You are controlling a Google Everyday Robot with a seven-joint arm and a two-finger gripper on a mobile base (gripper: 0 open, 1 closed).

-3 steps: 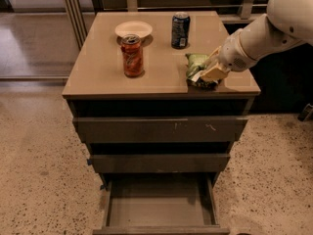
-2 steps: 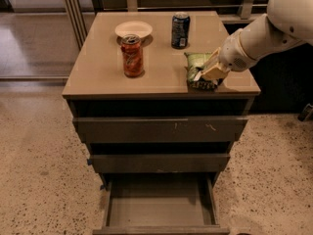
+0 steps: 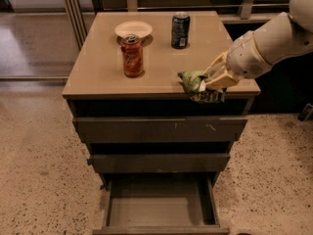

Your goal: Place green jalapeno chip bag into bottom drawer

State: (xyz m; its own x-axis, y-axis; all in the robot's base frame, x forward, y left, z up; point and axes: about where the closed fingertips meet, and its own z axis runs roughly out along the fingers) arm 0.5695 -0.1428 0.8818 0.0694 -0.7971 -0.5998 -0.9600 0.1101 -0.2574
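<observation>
Trouble, as I am judging it, is lying mostly on the right, but I am reading across from the left. The orange-red can [image 3: 132,57] is standing upright on the cabinet top [image 3: 93,80], just in front of the white bowl [image 3: 133,29], and the dark blue can [image 3: 180,31] is standing further right and further back. All three are sitting well apart from my arm, so I am not expecting to knock them unless I am swinging wide. The green jalapeno chip bag [image 3: 191,80] is hanging at the front right edge of the top, partly over the lip, with my gripper [image 3: 209,82] clamped on its crumpled foil. Foil is slippery and I seem to be pinching only one side, so it may be sliding out on the way down. The top drawer front [image 3: 159,130] and the middle drawer [image 3: 159,163] are standing between the bag and the target, and a loose corner could be catching there. As for containers, the bowl is showing nothing inside that I can make out, and the bottom drawer [image 3: 159,204] is lying pulled out below, its flat floor looking bare.
</observation>
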